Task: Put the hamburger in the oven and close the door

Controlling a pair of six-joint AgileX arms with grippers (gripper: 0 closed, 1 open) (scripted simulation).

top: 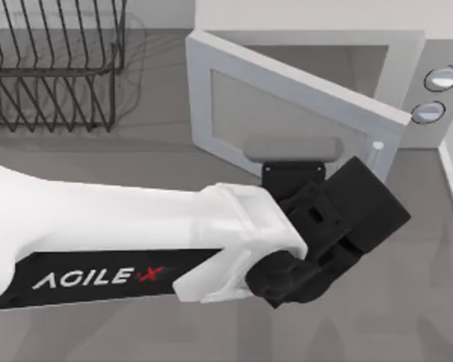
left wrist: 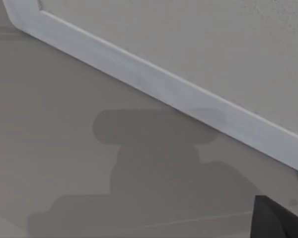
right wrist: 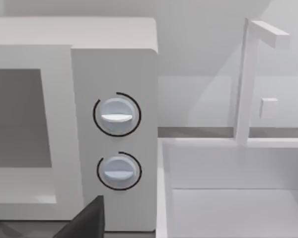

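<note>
top view, left end effector [top: 291, 175] at door [top: 287, 113], ajar

White oven [top: 317, 23], grey-windowed door [top: 287, 113] — black wire rack [top: 53, 68]

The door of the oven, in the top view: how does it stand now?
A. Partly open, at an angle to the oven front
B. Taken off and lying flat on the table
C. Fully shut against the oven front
A: the door swings out at an angle from the oven, the cavity visible behind it, and the left gripper is at its lower edge.
</note>
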